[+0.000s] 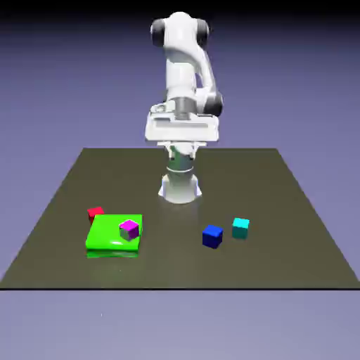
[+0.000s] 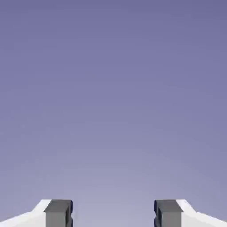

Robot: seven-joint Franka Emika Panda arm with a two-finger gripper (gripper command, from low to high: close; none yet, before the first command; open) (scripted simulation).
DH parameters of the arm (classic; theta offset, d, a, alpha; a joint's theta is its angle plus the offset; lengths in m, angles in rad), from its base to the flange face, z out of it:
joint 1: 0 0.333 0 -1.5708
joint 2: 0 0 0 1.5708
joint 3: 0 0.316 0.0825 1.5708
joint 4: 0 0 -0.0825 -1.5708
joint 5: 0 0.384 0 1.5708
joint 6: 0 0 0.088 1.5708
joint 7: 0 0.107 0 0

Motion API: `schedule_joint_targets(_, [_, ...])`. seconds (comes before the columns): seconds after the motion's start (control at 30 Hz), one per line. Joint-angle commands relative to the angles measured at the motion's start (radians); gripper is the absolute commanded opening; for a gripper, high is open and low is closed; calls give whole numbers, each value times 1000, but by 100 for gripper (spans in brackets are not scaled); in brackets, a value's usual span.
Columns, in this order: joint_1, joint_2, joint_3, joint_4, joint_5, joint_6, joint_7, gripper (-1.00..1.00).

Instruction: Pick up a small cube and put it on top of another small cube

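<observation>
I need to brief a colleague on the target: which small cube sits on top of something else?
The magenta-topped cube: it rests on the green block, while the others sit on the table.

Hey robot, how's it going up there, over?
Gripper open, nothing between its tips. Dark blue cube on the table, not yet on the cyan cube. Nothing seen on top of either cube.

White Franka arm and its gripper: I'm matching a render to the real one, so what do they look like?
The Franka Panda arm is glossy white, rounded, with dark joint caps. The gripper has white fingers ending in blocky grey tips.
</observation>
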Motion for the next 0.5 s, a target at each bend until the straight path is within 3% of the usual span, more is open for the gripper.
schedule_joint_targets(0.0, [-8, 36, 15, 13, 17, -36, 21, 0])
schedule_joint_targets(0.47, [-118, 544, 219, 190, 251, -545, 312, 0])
